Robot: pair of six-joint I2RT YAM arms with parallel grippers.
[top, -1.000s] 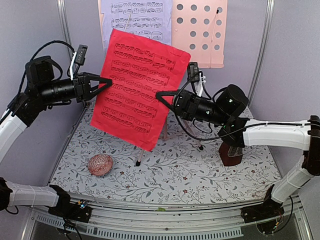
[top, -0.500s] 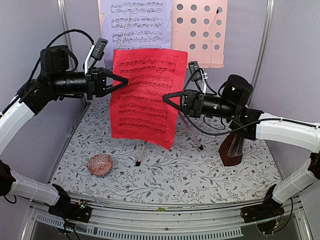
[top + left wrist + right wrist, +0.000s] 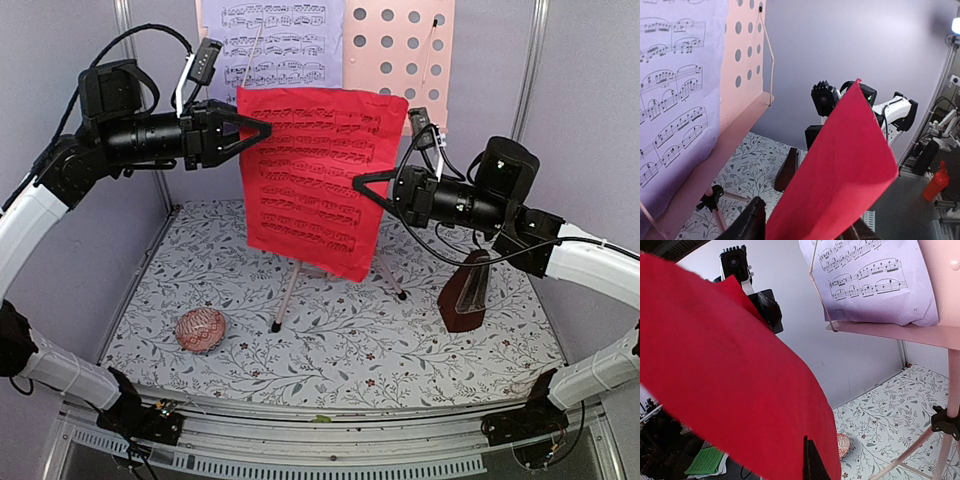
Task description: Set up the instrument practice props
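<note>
The red sheet-music page (image 3: 315,180) hangs upright in the air in front of the pink music stand (image 3: 400,60). My right gripper (image 3: 360,182) is shut on its right edge; one dark finger (image 3: 810,460) lies against the red paper (image 3: 730,370). My left gripper (image 3: 262,128) is at the page's upper left corner, jaws apart, with the red page (image 3: 840,170) passing between them. A lavender page (image 3: 275,40) rests on the left half of the stand's desk. The dark red-brown metronome (image 3: 465,292) stands on the table at the right.
A small red patterned ball (image 3: 200,330) lies at the front left of the floral table cover. The stand's tripod legs (image 3: 290,295) spread below the red page. Grey walls close in the left, back and right sides.
Both arms have lifted the red page and carried it to the right, towards the stand. It has turned from tilted to nearly upright. The left jaws narrowed, then parted again.
</note>
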